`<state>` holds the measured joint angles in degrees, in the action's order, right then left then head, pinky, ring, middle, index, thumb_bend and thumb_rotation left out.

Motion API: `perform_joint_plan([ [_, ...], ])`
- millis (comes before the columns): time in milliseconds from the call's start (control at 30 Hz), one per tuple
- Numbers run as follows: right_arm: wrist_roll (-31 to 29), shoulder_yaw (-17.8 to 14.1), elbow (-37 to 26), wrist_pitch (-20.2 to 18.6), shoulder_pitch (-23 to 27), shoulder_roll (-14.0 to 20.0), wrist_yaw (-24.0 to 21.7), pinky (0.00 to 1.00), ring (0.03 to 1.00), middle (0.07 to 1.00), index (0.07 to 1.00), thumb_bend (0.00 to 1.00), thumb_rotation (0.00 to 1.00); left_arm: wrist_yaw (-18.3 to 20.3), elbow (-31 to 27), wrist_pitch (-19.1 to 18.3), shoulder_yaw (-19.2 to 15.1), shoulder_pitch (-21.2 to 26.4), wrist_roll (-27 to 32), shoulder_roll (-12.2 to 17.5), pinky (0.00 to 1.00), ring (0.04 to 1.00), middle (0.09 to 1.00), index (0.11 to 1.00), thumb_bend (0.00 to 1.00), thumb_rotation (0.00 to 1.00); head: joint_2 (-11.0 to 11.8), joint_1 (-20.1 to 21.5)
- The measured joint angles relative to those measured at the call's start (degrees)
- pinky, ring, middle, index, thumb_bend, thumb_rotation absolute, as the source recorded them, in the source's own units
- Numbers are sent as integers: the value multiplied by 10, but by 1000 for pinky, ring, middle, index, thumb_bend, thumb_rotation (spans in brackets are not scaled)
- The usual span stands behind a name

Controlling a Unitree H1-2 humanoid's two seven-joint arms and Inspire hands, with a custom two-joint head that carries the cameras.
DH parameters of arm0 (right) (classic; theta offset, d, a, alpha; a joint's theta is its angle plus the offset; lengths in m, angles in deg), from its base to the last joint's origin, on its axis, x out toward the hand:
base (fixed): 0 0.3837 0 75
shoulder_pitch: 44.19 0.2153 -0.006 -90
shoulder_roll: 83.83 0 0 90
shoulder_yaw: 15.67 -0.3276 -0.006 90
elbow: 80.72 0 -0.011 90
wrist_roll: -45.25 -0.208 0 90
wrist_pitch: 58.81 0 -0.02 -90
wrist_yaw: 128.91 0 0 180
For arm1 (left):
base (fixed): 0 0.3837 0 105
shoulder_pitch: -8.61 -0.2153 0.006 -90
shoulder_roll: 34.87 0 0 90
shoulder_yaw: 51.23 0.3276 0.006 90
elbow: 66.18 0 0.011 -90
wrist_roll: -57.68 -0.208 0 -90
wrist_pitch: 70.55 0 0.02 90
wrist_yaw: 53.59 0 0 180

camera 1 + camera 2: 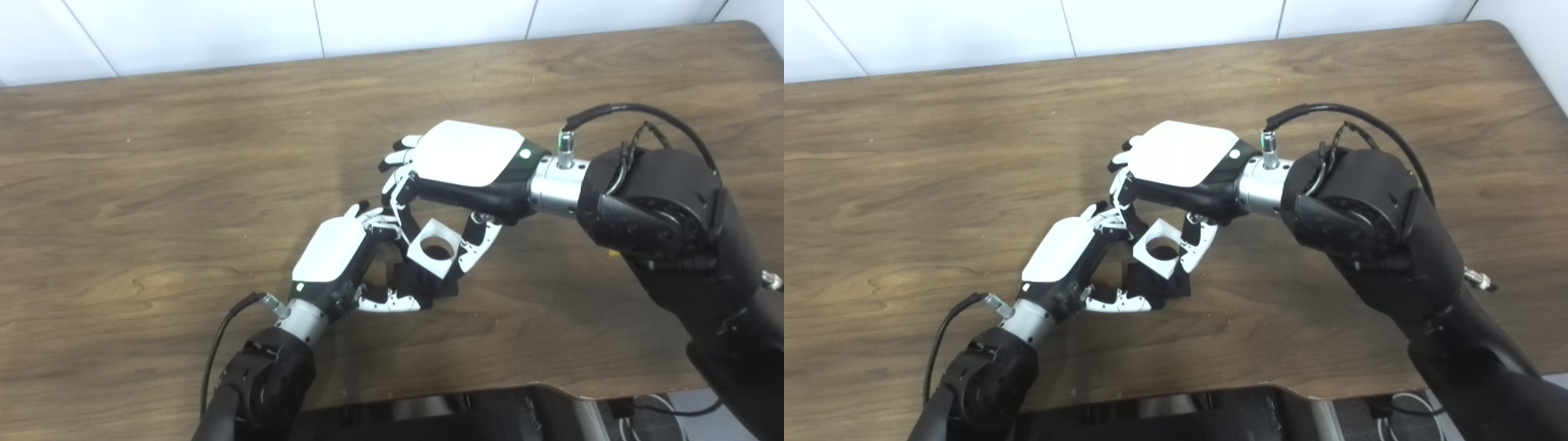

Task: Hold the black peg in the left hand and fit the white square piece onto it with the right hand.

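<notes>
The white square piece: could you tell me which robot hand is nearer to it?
Right. The right robot hand holds the white square piece between its fingers; the left robot hand grips the black peg just below and left.

Glossy white back plates on both hands, left hand (334, 251) and right hand (468, 156), over black palms. White finger segments with black links and black tips. Small green light at each plate's wrist edge. Silver metal wrist cuffs, each with a plugged connector. Black cable looping from each connector, at 7 o'clock on the left, 1 o'clock on the right. Bulky matte-black forearm housings.
</notes>
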<state>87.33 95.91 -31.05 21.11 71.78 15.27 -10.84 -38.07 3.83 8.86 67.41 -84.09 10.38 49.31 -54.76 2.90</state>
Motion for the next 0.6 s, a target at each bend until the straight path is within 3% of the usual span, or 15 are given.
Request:
perform_joint_plan([
  [600,13,14,12,13,-13,-1,5,948,918,786,484,524,135,2,-1,0,0,0,-3,-1,1000,873,787,485,521,49,-2,1],
])
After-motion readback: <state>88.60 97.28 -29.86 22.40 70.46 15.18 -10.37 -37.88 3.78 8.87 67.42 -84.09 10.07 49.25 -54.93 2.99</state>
